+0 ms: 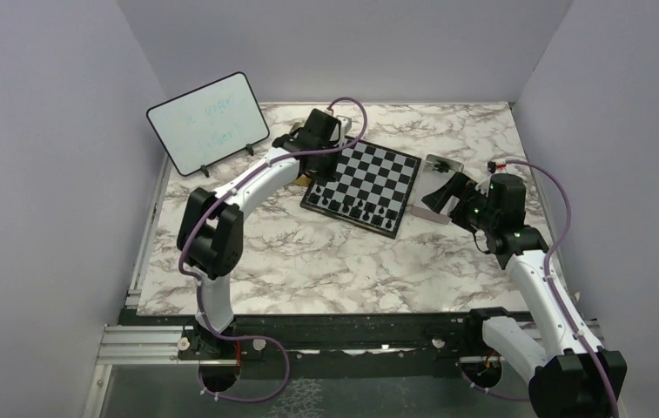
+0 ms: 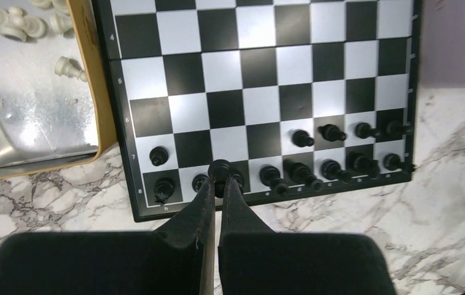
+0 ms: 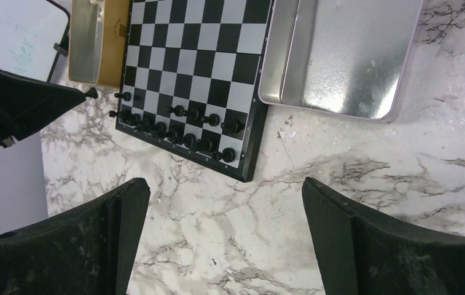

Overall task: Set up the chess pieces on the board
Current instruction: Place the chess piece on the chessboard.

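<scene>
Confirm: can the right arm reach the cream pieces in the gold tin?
Probably not: the gold tin with the cream pieces lies across the board from the open right gripper, and the left gripper, shut on a black piece, sits beside it.

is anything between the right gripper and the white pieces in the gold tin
Yes. The board, with black pieces along its near edge, lies between the open right gripper and the gold tin holding the white pieces. The left gripper, shut on a black piece, is near the tin too.

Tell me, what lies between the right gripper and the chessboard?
Only bare marble tabletop; the right wrist view shows it between the open right gripper and the chessboard.
</scene>
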Tool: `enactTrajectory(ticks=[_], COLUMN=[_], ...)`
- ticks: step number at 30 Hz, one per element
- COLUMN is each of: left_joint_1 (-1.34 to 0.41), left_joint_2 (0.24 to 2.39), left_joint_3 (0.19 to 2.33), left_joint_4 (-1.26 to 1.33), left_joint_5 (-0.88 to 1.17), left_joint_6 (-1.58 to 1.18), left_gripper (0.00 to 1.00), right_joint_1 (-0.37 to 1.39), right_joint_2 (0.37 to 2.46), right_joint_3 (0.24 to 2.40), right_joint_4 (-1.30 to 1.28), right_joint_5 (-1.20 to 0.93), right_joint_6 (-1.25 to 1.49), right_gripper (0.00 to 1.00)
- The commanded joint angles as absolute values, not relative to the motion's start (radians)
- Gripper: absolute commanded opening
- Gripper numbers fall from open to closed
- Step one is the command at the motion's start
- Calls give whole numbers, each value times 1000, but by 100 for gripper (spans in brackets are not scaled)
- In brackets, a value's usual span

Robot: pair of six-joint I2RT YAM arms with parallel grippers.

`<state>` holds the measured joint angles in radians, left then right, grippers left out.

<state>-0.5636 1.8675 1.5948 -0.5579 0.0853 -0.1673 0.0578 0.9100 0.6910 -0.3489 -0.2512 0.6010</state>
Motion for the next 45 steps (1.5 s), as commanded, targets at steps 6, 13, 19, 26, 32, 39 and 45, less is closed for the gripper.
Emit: enactTrajectory(ticks=[6, 13, 19, 26, 32, 39, 45], left_joint_1=[-554, -554, -552, -552, -553, -553, -553], left_joint_2=[1988, 2044, 2072, 2098, 2112, 2116, 2115], left_joint_3=[1665, 1685, 1700, 1722, 1727, 1730, 1728], left_joint_4=[-656, -649, -648, -648, -649, -649, -657], left_joint_5=[33, 25, 9, 6, 7, 7, 11], left_joint_6=[-87, -75, -61, -53, -47, -41, -38], left_gripper=[0, 0, 0, 0, 0, 1, 4], right_joint_1=[60, 60, 60, 60, 60, 60, 60], right_joint_2=[928, 934, 938, 949, 964, 977, 983], right_joint_3=[699, 704, 703, 706, 707, 709, 708], right_joint_4=[-351, -348, -347, -339, -329, -322, -315], right_joint_5=[-261, -258, -257, -254, -253, -253, -252], right_joint_6=[581, 585, 586, 585, 584, 581, 579], right_gripper=[100, 100, 100, 100, 100, 100, 100])
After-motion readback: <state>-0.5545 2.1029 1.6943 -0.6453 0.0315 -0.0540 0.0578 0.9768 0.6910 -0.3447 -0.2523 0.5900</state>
